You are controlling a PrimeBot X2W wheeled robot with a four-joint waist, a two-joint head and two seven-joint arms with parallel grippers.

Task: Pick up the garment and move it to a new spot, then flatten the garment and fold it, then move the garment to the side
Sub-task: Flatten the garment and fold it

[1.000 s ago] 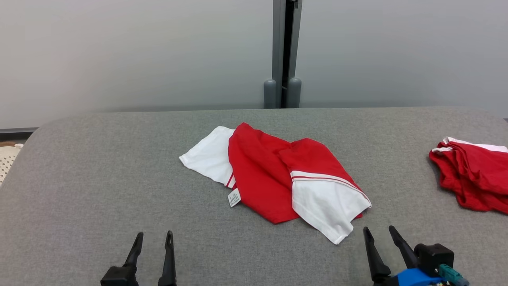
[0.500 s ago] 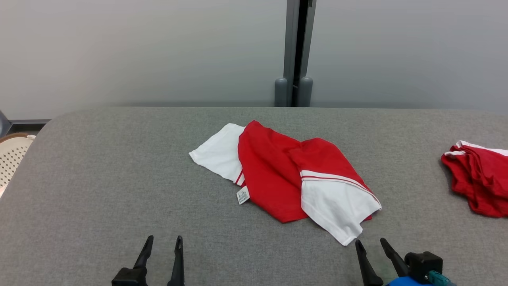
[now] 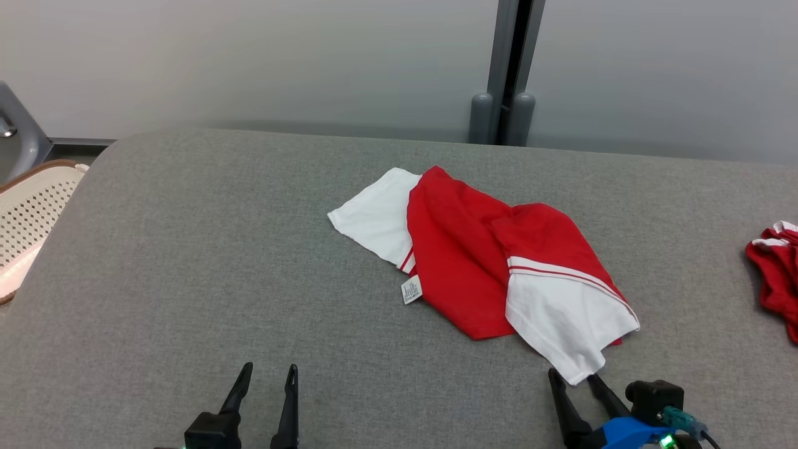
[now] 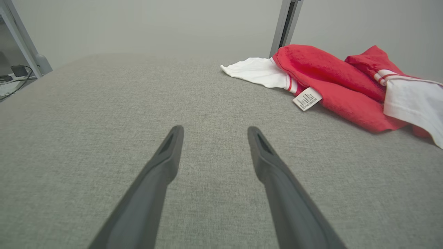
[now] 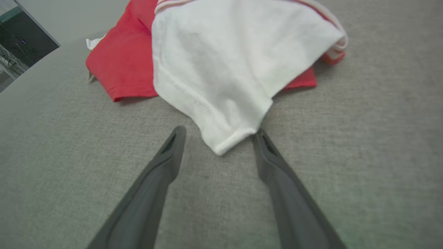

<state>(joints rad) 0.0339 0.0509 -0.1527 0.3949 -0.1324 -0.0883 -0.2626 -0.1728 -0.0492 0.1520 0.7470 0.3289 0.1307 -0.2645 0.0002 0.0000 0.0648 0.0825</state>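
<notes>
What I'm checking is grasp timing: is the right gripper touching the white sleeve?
Cannot tell. Right wrist view: the white sleeve pokes between the jaws of the open right gripper, hem at one fingertip, contact unclear.

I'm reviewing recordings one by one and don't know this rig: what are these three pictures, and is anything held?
It is a wheeled robot with two arms, each ending in a gripper with two long dark fingers. The head view is from a camera on its head, looking down at a grey padded surface; the left gripper is lower left, the right gripper lower right. The other two are from wrist cameras, each looking along its own gripper's fingers. On the surface lies a crumpled red and white garment; another red garment lies at the right edge, and a perforated basket stands beside the surface on the left. Both grippers are open and hold nothing. In the right wrist view a white sleeve corner lies between the open fingers, not pinched.
</notes>
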